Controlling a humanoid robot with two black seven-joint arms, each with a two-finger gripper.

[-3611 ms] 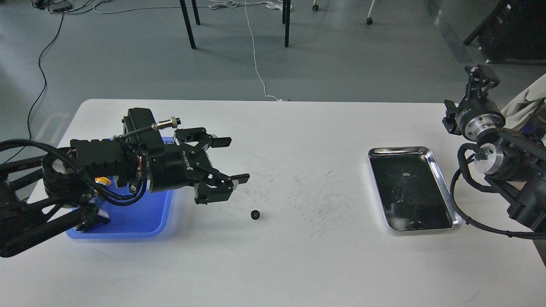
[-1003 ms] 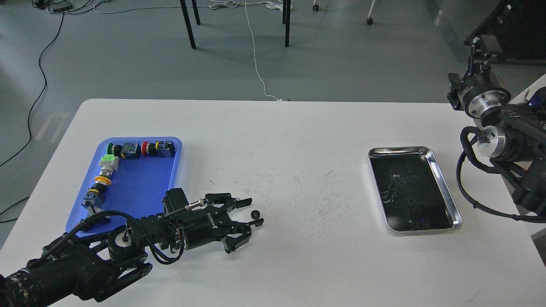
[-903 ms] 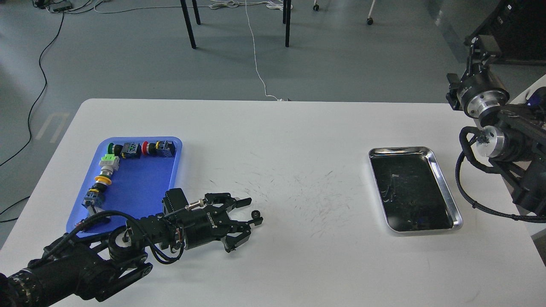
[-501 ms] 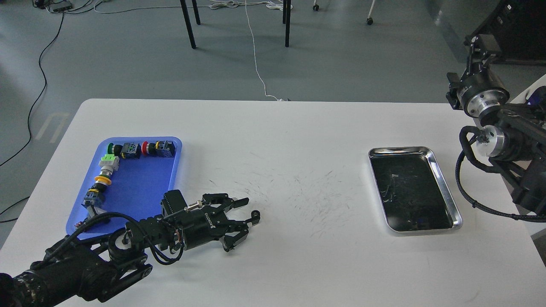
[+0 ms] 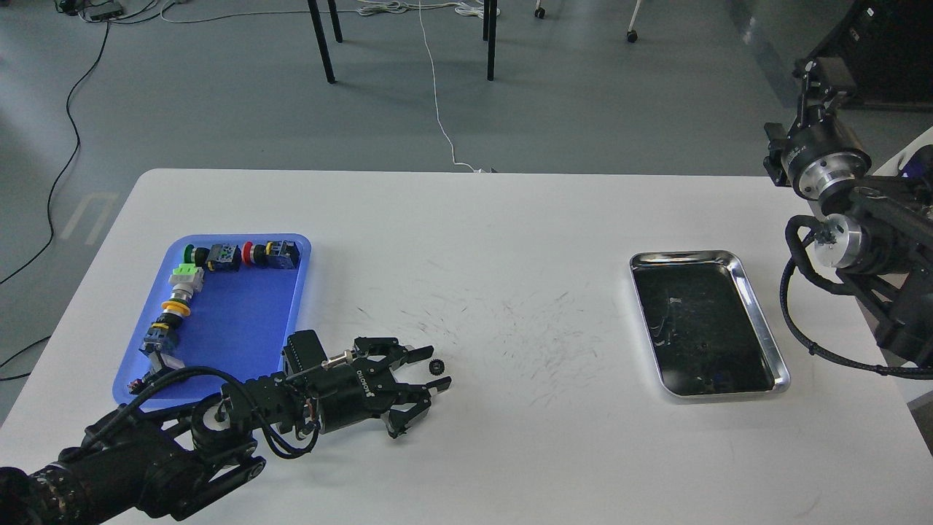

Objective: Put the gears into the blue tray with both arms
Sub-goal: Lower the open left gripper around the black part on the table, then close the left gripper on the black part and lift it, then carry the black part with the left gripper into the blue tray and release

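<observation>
One small black gear (image 5: 437, 366) lies on the white table right of the blue tray (image 5: 240, 328). My left gripper (image 5: 436, 368) is low over the table, reaching right, open, with one fingertip on each side of the gear. I cannot tell whether either fingertip touches it. The blue tray holds colourful push-button switches (image 5: 240, 256) along its far and left sides. I see no gear in it. My right gripper (image 5: 818, 76) is raised off the table's far right edge, seen end-on, with its fingers indistinct.
A shiny silver tray (image 5: 758, 321) with a dark inside lies at the right, left of the right arm's cable loop (image 5: 791, 321). Black scuff marks (image 5: 539, 335) cover the table's middle. Chair legs and cables stand on the floor beyond the far edge.
My left gripper came down almost straight to the gear, then shifted slightly toward the near side. The gear stayed put. The right gripper rose a little.
</observation>
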